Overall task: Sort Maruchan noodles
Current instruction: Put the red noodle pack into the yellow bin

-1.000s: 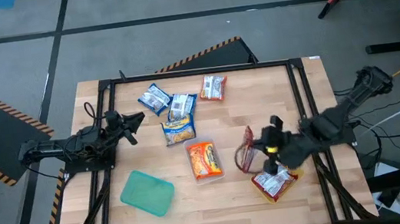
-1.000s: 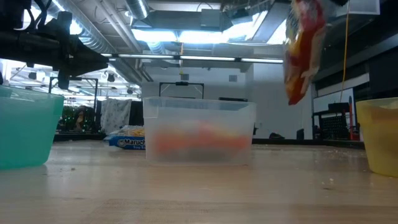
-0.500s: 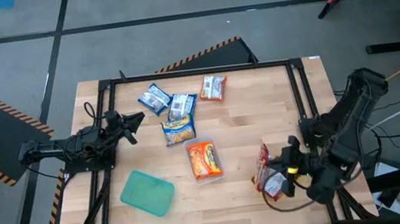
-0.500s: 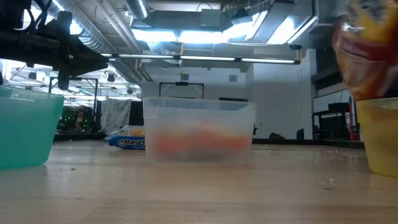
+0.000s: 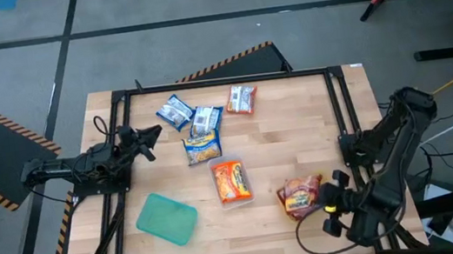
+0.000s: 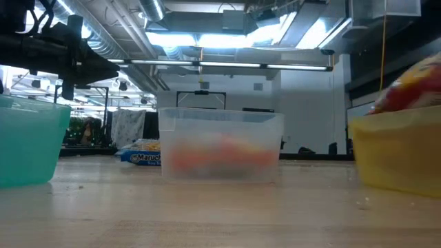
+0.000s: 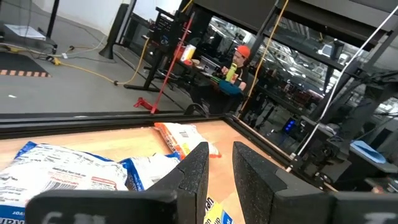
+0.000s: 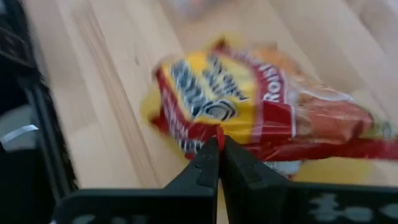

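Your right gripper fingers pinch red packet edge over yellow tray — lower flat before releasing. Left gripper idles far left, fingers slightly parted.

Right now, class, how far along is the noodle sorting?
Done: one orange packet lies in the clear tray. In hand: the right end effector pinches a red packet at the yellow tray. Left: four packets loose up top; the left end effector waits, teal tray empty.
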Robot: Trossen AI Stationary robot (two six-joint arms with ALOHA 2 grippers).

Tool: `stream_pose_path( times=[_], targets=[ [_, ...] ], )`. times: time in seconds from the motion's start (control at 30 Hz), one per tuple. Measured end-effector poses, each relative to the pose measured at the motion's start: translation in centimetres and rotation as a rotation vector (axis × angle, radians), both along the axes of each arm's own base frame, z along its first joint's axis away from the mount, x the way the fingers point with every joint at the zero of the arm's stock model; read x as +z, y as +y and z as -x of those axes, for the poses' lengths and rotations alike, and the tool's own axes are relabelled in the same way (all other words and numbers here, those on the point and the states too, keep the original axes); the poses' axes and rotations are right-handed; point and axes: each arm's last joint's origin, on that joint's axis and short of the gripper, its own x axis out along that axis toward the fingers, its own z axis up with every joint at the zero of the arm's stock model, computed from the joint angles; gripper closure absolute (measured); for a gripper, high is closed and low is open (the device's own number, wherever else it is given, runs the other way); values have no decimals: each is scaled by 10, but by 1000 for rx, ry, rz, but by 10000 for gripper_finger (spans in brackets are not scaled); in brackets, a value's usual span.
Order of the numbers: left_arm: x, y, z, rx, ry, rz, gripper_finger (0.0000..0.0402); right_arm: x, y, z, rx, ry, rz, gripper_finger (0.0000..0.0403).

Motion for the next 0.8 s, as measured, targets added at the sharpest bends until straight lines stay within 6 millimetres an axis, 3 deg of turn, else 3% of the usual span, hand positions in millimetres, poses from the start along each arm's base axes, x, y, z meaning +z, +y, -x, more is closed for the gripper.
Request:
stream_pose_path(
  times=[0.3,0.57,0.8],
  targets=[
    [0,0,0,9,1,-1,335,-8,-3,7,-32,185,-14,389],
    [0,0,0,9,7,-8,335,-7,-2,8,-32,241,-47,271],
    [0,0,0,9,7,-8,335,27,-2,10,-37,305,-58,198]
  ],
)
